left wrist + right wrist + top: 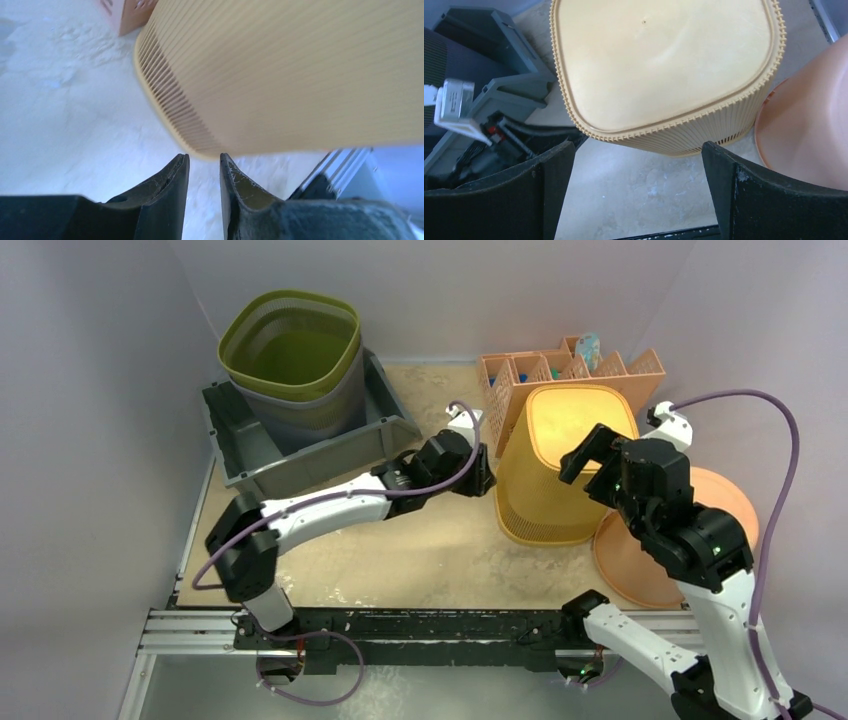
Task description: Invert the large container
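The large container (560,465) is a yellow ribbed basket standing mouth-down on the table, its flat base facing up. The left wrist view fills with its slatted wall (300,75), and its base (664,65) shows from above in the right wrist view. My left gripper (487,478) sits level with its left wall, close to it; the jaws (204,157) stand a little apart with only table between them. My right gripper (590,455) hovers over the container's near right side, wide open (639,147) and holding nothing.
A green basket (290,350) is nested in a grey one inside a grey bin (320,445) at the back left. An orange compartment organiser (600,365) stands behind the container. A pink round tub (720,500) stands at its right (809,115).
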Robot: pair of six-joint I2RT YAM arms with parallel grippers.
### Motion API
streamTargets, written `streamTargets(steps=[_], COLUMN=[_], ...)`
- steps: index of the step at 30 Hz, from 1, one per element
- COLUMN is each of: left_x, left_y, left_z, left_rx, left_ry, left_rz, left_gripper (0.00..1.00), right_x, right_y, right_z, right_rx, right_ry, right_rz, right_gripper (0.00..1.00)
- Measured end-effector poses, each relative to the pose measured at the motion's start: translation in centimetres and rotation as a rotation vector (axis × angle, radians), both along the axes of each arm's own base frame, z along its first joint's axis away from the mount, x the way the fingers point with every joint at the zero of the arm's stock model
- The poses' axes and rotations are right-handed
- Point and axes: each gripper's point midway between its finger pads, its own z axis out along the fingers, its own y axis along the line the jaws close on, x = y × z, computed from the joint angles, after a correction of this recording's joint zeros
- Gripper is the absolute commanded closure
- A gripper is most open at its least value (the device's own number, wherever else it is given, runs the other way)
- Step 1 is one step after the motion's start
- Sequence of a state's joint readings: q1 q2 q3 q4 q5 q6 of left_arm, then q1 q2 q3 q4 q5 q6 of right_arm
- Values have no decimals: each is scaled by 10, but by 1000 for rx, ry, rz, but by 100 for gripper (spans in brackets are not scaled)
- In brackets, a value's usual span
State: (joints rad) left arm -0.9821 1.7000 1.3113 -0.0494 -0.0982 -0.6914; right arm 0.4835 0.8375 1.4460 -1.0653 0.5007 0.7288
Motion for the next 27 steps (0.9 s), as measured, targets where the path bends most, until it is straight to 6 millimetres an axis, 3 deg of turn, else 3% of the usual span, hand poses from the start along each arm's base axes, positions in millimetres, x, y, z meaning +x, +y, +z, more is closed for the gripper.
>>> streamTargets(steps=[3, 6, 10, 14, 17, 21, 27], left_x=[-16, -16, 19, 41, 44, 41, 35], left_y=[33, 74, 133, 187, 206, 210, 216], left_z=[8, 32, 97, 136, 139, 129, 114], left_rx=[111, 209, 252, 262, 279, 307, 340], left_ry=[-20, -58, -154, -214, -212, -186, -152], left_rz=[-24, 6, 158, 314, 360, 361, 362], left_gripper=[73, 72, 71, 71, 71, 71, 71], right_x=[6, 16, 39, 60, 72, 78, 54], right_y=[6, 14, 37, 80, 99, 105, 94], right_z=[0, -2, 0, -2, -12, -11, -3], right_rx=[0, -10, -23, 5, 4, 3, 3], right_ry=[-12, -17, -30, -51, -41, -60, -89], right_rz=[26, 55, 148, 339, 425, 445, 463], right_gripper=[0, 0, 0, 0, 0, 0, 0])
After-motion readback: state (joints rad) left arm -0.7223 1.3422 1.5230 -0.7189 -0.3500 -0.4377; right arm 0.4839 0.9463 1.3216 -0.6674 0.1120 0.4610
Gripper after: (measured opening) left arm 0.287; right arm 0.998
